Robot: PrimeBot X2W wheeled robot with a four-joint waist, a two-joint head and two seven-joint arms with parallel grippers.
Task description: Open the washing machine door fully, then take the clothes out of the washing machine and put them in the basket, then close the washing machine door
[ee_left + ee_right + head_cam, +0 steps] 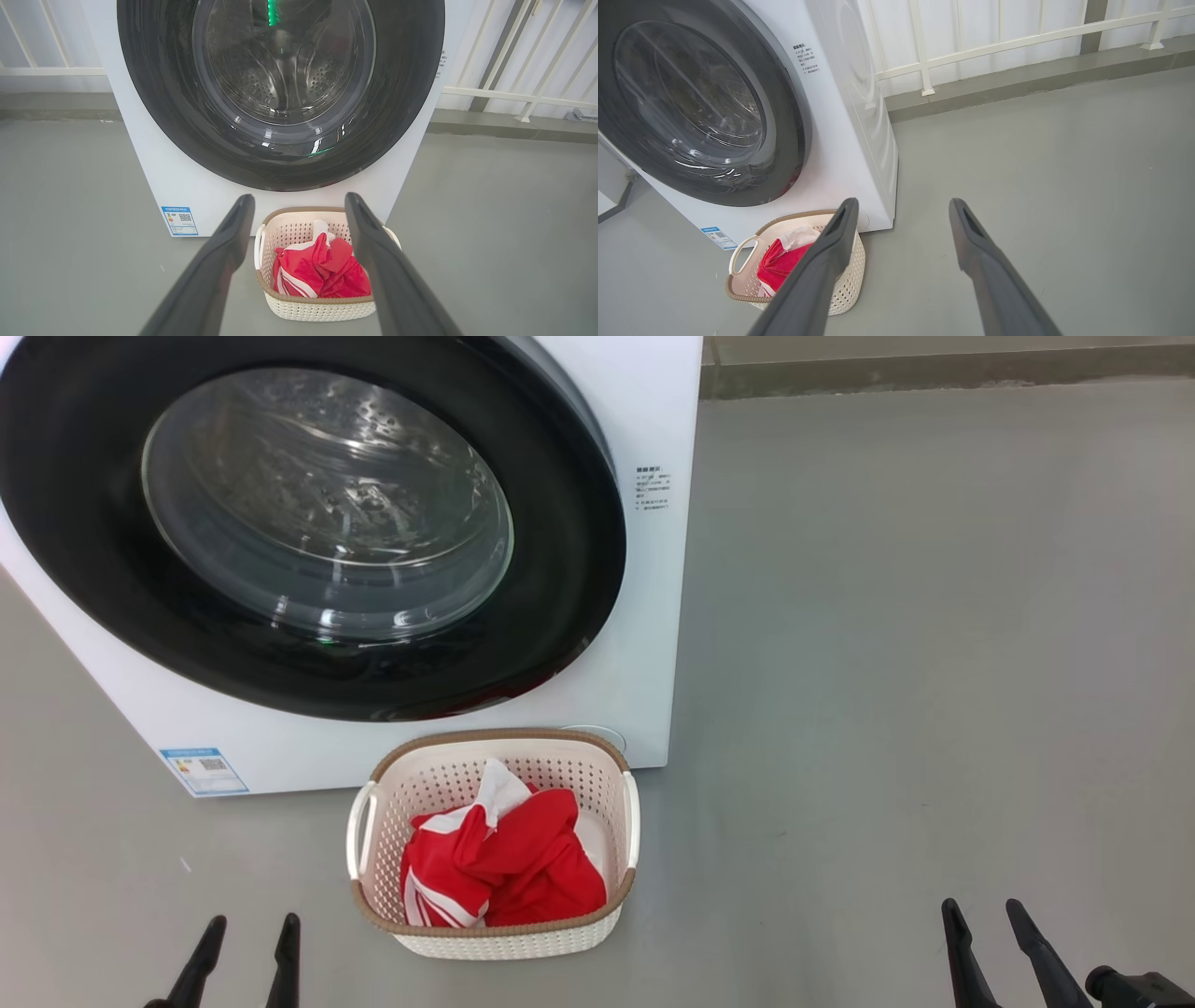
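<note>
Crumpled red clothes (532, 873) with white stripes lie in the basket (504, 945).

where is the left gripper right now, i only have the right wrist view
Observer: The head view has the left gripper low at the lower left, open and empty, left of the basket and apart from it.
Operator: my own finger hides half the basket, is the garment fully in
Observer: Yes. Seen from the head view, the clothes lie bunched wholly inside the rim, with nothing hanging over the edge.
</note>
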